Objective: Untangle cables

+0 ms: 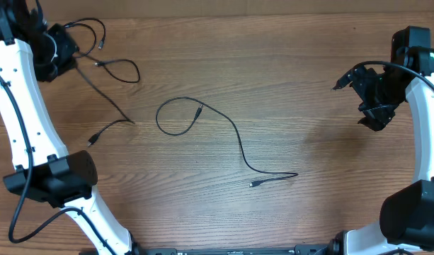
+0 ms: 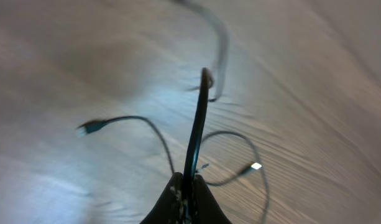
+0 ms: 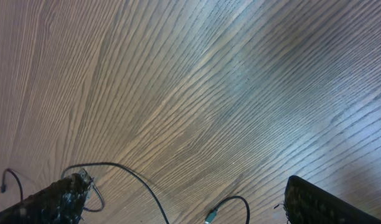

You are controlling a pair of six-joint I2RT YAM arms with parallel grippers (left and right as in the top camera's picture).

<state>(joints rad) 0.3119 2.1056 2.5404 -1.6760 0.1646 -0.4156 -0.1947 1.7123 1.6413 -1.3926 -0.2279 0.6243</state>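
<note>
Thin black cables lie on the wooden table. One cable runs diagonally from my left gripper at the far left down to a plug. More cable loops beside that gripper. A separate cable lies in the middle, with a loop and an end plug. In the left wrist view my left gripper is shut on a taut cable, and two plugs show below it. My right gripper hangs open at the right, holding nothing. In its view the right gripper stands above bare wood.
The arm bases stand at the near left and right corners. Thicker black wires run along both arms. Bare wood lies between the middle cable and the right gripper.
</note>
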